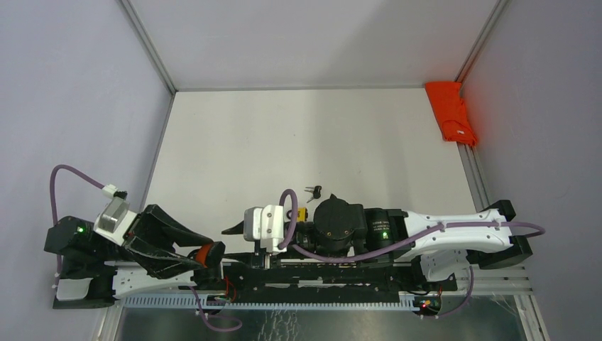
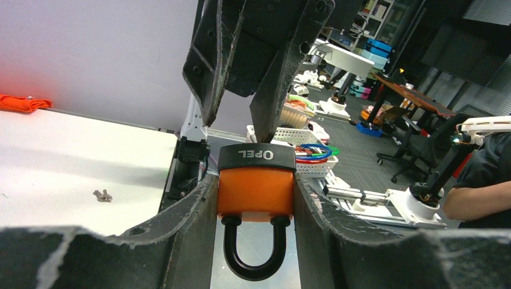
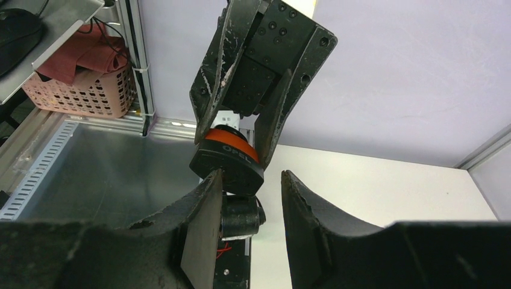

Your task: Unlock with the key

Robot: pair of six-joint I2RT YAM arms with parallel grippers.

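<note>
My left gripper point(image 2: 255, 188) is shut on an orange padlock point(image 2: 256, 192) with a black cap marked OPEL; its black shackle point(image 2: 253, 259) points toward the wrist. In the top view the padlock point(image 1: 207, 251) hangs over the arms' base rail. My right gripper point(image 3: 249, 176) stands open just in front of the cap, its left fingertip close beside the padlock point(image 3: 232, 152), with nothing between the fingers. From above, the right gripper point(image 1: 233, 229) sits just right of the left one point(image 1: 213, 257). The key point(image 1: 314, 190) lies loose on the white table, also visible as the key point(image 2: 102, 195) in the left wrist view.
A red cloth point(image 1: 451, 114) lies at the table's far right corner. Grey walls close in the table point(image 1: 284, 135) on three sides. The black base rail point(image 1: 319, 273) and a metal sheet run along the near edge under both arms.
</note>
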